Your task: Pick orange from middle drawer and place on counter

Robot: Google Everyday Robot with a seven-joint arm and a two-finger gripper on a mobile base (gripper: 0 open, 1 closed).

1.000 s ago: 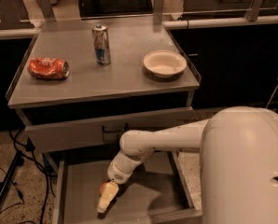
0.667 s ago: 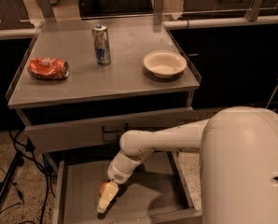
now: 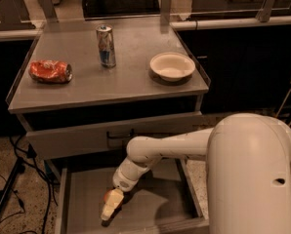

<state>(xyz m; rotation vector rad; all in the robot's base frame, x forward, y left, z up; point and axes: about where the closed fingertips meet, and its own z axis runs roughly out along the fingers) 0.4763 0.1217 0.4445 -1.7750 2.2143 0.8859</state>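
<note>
My gripper [image 3: 111, 209] is down inside the middle drawer [image 3: 157, 204], in the lower centre-left of the frame, pointing at the drawer floor. The orange [image 3: 107, 195] shows only as a small rounded sliver of colour right against the gripper's upper left side — the rest is hidden behind my own hardware. Whether I am spread around it, clamped on it or merely beside it, I cannot tell.

I judge the orange to be light for my arm and firm with a little give. Its skin is smooth, so it could roll on the flat metal floor or squirt out of a pinch set off-centre. I would take it across its widest part, with contact on opposite sides of its middle. The squeeze should be moderate — enough to stop slipping, not enough to bruise.

The closed drawer front [image 3: 111, 138] sits just above and behind my wrist, so I think any lift should come out toward the bottom of the frame before rising.

The counter [image 3: 131, 84] fills the upper half. It carries a crushed red can at left, a can [image 3: 105, 45] in the middle and a white bowl [image 3: 172, 66] at right. The bare metal along its near edge looks the safest landing place, though a round fruit may wander there.
</note>
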